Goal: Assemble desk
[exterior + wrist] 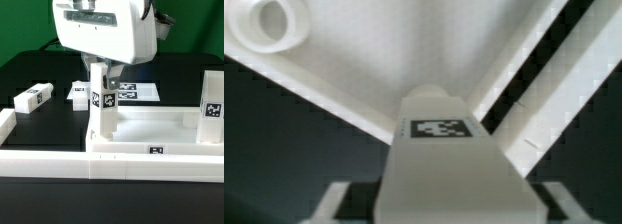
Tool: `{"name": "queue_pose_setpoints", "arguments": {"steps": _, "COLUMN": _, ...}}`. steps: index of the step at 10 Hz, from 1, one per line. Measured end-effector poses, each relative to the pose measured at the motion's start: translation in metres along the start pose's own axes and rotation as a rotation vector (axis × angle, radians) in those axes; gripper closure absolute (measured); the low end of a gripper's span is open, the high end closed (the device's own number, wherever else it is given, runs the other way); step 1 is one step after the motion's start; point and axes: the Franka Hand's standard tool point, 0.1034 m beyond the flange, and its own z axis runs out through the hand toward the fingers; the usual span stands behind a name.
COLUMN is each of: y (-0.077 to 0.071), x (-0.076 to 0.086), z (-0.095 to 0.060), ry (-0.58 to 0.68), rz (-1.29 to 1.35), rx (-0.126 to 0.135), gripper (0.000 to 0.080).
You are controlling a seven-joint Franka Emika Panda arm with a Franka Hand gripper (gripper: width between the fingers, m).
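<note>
My gripper (103, 70) is shut on a white block leg (100, 108), which stands upright with a square tag on its side. The leg's lower end is at the corner of the white tray-like tabletop (165, 128) towards the exterior view's left; I cannot tell if they touch. In the wrist view the leg (445, 165) with its tag runs out from between the two fingers (335, 200) of my gripper (443, 198). Beyond it lies the tabletop (402, 55), which has a round hole (269, 25) near its corner.
Two loose tagged legs lie on the black table, one (33, 98) at the exterior view's left and one (80, 92) behind the held leg. The marker board (140, 92) lies at the back. A long white border rail (120, 160) runs along the front.
</note>
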Motion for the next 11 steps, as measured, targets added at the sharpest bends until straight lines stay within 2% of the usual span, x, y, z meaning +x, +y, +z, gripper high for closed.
{"name": "queue_pose_setpoints", "arguments": {"steps": 1, "y": -0.0002, "x": -0.0002, "z": 0.0, "ry": 0.0, "rz": -0.032, "rx": 0.0, "gripper": 0.0329}}
{"name": "queue_pose_setpoints", "arguments": {"steps": 2, "y": -0.0009, "x": -0.0004, "z": -0.0008, "ry": 0.001, "rz": -0.064, "rx": 0.002, "gripper": 0.0195}}
{"name": "queue_pose_setpoints", "arguments": {"steps": 3, "y": -0.002, "x": 0.0006, "z": -0.0012, "ry": 0.008, "rz": -0.161, "rx": 0.007, "gripper": 0.0195}}
{"name": "queue_pose_setpoints", "arguments": {"steps": 4, "y": -0.0018, "x": 0.0006, "z": -0.0009, "ry": 0.008, "rz": -0.244, "rx": 0.006, "gripper": 0.0158}}
{"name": "queue_pose_setpoints", "arguments": {"steps": 7, "y": -0.0016, "x": 0.0007, "z": -0.0008, "ry": 0.009, "rz": -0.477, "rx": 0.004, "gripper": 0.0151}}
{"name": "queue_pose_setpoints", "arguments": {"steps": 8, "y": -0.0016, "x": 0.0007, "z": -0.0008, "ry": 0.011, "rz": -0.542, "rx": 0.0, "gripper": 0.015}}
{"name": "queue_pose_setpoints", "arguments": {"steps": 9, "y": -0.0021, "x": -0.0002, "z": -0.0007, "ry": 0.019, "rz": -0.658, "rx": -0.021, "gripper": 0.015}}
{"name": "queue_pose_setpoints", "arguments": {"steps": 11, "y": -0.0044, "x": -0.0026, "z": -0.0009, "ry": 0.022, "rz": -0.81, "rx": -0.03, "gripper": 0.015}}
